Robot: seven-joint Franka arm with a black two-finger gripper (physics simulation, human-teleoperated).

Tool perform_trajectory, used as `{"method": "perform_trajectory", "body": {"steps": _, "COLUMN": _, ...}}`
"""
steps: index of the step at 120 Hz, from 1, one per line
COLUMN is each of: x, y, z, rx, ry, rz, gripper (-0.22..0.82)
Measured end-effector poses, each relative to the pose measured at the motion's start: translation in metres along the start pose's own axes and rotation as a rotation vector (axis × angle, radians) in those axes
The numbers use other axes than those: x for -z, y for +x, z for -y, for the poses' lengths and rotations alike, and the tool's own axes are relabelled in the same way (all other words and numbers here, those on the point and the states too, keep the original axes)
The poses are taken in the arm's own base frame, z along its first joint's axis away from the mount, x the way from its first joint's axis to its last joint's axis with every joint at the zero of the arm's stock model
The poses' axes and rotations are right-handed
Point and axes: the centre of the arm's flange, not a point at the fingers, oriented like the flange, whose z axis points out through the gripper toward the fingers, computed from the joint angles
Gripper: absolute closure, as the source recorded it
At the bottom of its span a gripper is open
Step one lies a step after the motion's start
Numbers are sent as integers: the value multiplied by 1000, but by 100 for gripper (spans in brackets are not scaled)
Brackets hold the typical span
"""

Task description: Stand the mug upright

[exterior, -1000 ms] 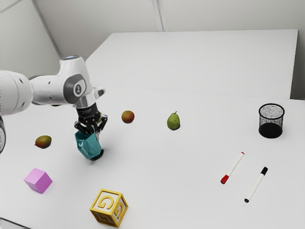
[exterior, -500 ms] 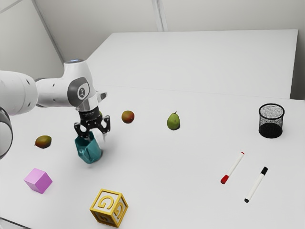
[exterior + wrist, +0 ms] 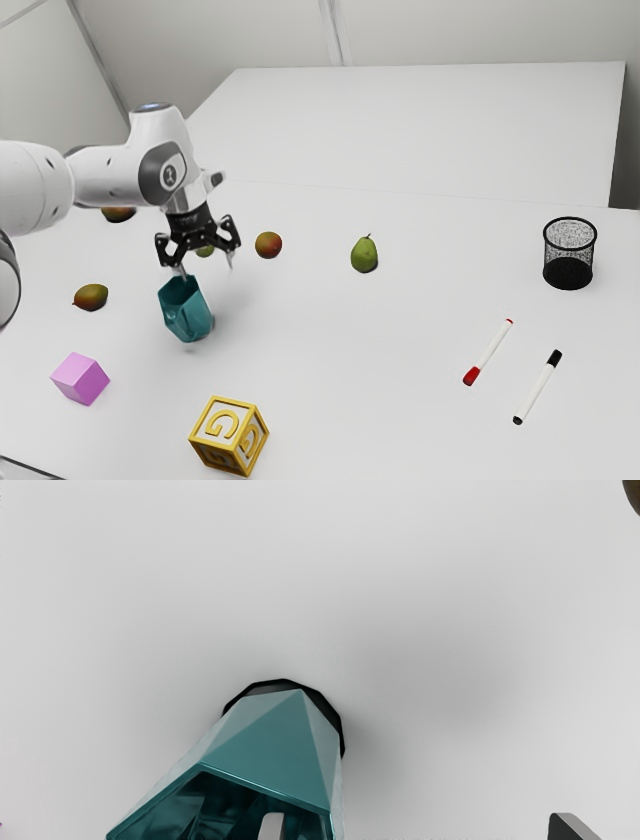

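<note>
The faceted teal mug with a black base (image 3: 187, 310) stood on the white bench (image 3: 350, 400) with its mouth up and its base down, which was how the task wanted it. I took its slight lean in the exterior view for the slant of the camera, though I could not rule out a small tilt.

The black two-finger end effector (image 3: 207, 269) hung over the mug with its fingers spread wide, and it had hold of nothing. In the wrist view one grey fingertip (image 3: 271, 826) overlapped the mug's open mouth, while the other (image 3: 570, 826) was well off to the mug's side, above bare bench. Whether the first tip dipped below the rim, I could not tell.

That tip was the main hazard, in my judgement. Leaving well called for a slow, straight rise, with the fingers held apart and the wrist unturned, until both tips were clear of the rim. Any sideways drift before then could have caught the wall and tipped the mug, most easily because its body looked tall over its base. Only with good height was a swing away safe. The pink cube (image 3: 80, 379) and the brownish-green mango (image 3: 91, 297) sat well apart.
</note>
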Motion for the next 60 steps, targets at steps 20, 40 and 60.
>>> {"method": "perform_trajectory", "body": {"steps": 20, "x": 35, "y": 4, "z": -5, "rx": -17, "ry": -24, "rz": -36, "gripper": 1}}
{"method": "perform_trajectory", "body": {"steps": 40, "x": 106, "y": 3, "z": -10, "rx": -89, "ry": -36, "rz": -109, "gripper": 1}}
{"method": "perform_trajectory", "body": {"steps": 60, "x": 183, "y": -12, "z": -16, "rx": -229, "ry": -5, "rz": -218, "gripper": 0}}
